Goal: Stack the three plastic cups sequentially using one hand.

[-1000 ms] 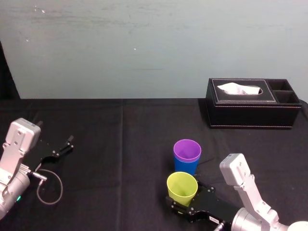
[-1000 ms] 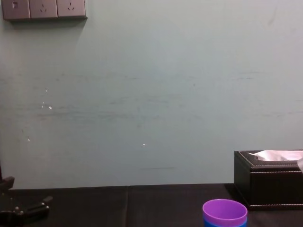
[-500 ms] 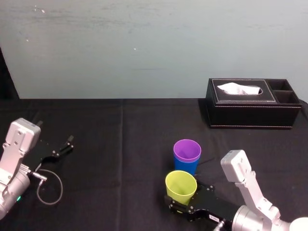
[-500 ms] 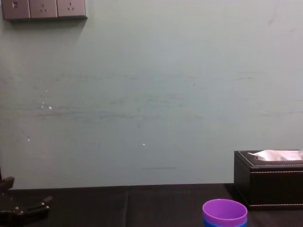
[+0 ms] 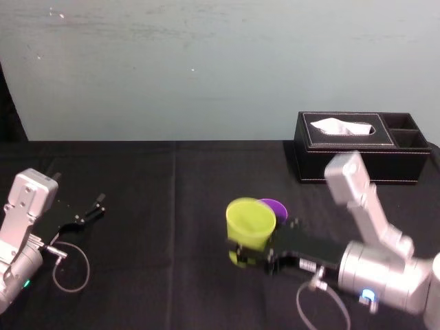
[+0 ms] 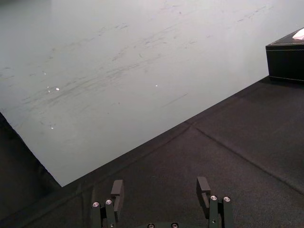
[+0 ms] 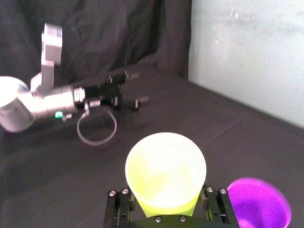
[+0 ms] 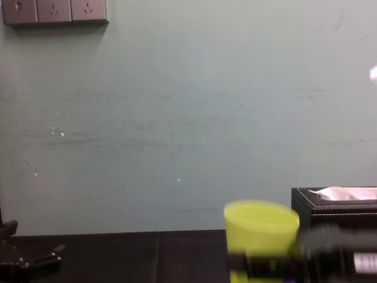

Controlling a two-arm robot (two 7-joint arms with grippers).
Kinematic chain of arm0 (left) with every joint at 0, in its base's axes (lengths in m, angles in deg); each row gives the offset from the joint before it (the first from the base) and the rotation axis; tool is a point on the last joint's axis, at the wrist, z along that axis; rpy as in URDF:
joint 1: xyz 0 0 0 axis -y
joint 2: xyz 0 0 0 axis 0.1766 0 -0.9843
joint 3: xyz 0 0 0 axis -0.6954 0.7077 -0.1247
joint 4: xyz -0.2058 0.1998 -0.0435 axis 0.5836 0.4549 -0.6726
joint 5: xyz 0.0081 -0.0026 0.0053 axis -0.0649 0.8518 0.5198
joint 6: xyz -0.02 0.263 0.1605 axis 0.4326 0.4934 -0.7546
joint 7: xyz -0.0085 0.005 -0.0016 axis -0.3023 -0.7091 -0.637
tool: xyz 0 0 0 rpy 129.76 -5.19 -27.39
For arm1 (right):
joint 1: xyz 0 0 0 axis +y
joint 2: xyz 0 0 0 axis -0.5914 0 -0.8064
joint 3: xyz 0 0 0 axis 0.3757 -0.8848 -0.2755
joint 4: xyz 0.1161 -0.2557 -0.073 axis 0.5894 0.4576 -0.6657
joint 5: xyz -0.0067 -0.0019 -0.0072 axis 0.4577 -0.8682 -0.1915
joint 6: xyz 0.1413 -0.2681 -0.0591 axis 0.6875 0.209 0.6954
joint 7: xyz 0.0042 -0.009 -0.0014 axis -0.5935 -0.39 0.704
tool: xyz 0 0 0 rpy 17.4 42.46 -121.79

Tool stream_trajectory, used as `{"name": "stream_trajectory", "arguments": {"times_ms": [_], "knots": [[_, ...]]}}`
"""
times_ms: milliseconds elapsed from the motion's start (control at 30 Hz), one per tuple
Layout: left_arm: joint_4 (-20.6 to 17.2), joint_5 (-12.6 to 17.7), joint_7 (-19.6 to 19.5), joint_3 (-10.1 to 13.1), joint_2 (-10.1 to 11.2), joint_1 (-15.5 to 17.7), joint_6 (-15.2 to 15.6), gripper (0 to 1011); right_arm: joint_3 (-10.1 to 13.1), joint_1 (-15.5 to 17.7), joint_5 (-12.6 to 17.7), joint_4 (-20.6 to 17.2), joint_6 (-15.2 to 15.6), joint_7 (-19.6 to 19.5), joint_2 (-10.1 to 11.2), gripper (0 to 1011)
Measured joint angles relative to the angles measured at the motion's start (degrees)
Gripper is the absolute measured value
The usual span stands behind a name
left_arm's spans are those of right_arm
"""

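- Yellow-green cup (image 5: 251, 221) stands upright, mouth up, in my right gripper (image 5: 251, 255); the two thin fingers press against opposite sides of its lower body, so the jaws are only as far apart as the cup is wide.
- I hold this cup clear of the black table (image 5: 172, 192). From the chest camera its rim is about level with the top of the tissue box (image 8: 336, 206).
- My right arm reaches in from the right side, with the gripper pointing toward my left.
- Just behind the held cup, and partly hidden by it, is the purple cup (image 5: 276, 205), also mouth up. The right wrist camera shows the two rims close together but apart.
- The tissue box sits at the far right of the table, against the pale wall (image 5: 206, 69), well apart from both cups.
- My left gripper (image 6: 160, 197) rests low over the table at the far left, well away from the cups, with its fingers spread wide and nothing between them.
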Motion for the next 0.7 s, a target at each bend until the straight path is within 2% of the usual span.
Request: {"name": "stream_trajectory", "arguments": {"times_ms": [200, 233, 300, 500, 700], "knots": [[0.0, 0.0, 0.0, 0.0, 0.0, 0.0, 0.0, 1000, 0.4, -5.5, 1.8, 1.2, 2.1, 1.2, 0.2, 724], [0.0, 0.0, 0.0, 0.0, 0.0, 0.0, 0.0, 1000, 0.4, -5.5, 1.8, 1.2, 2.1, 1.2, 0.2, 724], [0.0, 0.0, 0.0, 0.0, 0.0, 0.0, 0.0, 1000, 0.4, -8.1, 2.3, 3.0, 2.9, 1.1, -0.1, 724], [0.0, 0.0, 0.0, 0.0, 0.0, 0.0, 0.0, 1000, 0.4, -11.2, 2.7, 7.1, 3.2, -0.1, -0.5, 724], [0.0, 0.0, 0.0, 0.0, 0.0, 0.0, 0.0, 1000, 0.0, -12.6, 3.0, 10.3, 2.4, -0.7, -0.4, 724]]}}
